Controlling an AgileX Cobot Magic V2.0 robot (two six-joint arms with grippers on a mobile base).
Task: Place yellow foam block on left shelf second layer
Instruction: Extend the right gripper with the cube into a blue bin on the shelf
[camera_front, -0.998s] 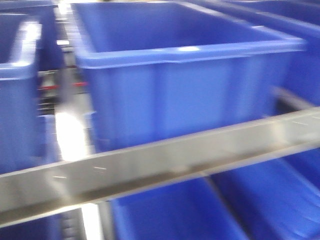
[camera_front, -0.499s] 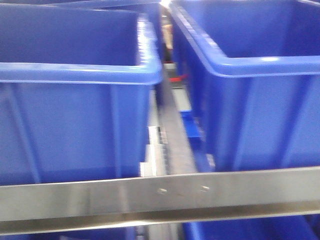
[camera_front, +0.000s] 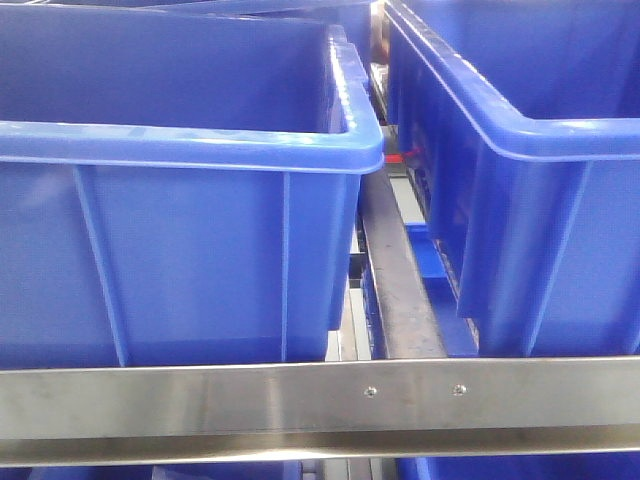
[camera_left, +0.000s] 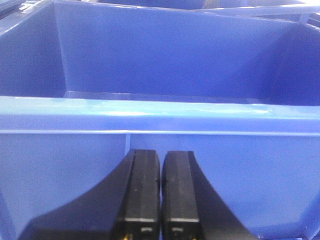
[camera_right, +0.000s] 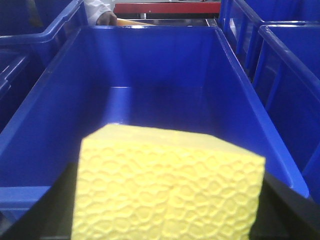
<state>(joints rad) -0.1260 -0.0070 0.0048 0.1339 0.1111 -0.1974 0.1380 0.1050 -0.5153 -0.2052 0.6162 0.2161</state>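
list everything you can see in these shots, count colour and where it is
rail: one, silver, across the shelf front
bins: two, blue, left bin and right bin side by side behind the rail; parts of more around them
foam block: one, yellow, in front of an open bin in the right wrist view
left tool: one, black, shut, holding nothing, facing a bin wall
right tool: one, black, shut on the foam block

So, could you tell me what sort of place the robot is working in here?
Probably a warehouse or stockroom: large blue plastic bins stand side by side behind a brushed steel shelf rail, and more bins lie beyond the yellow foam block.
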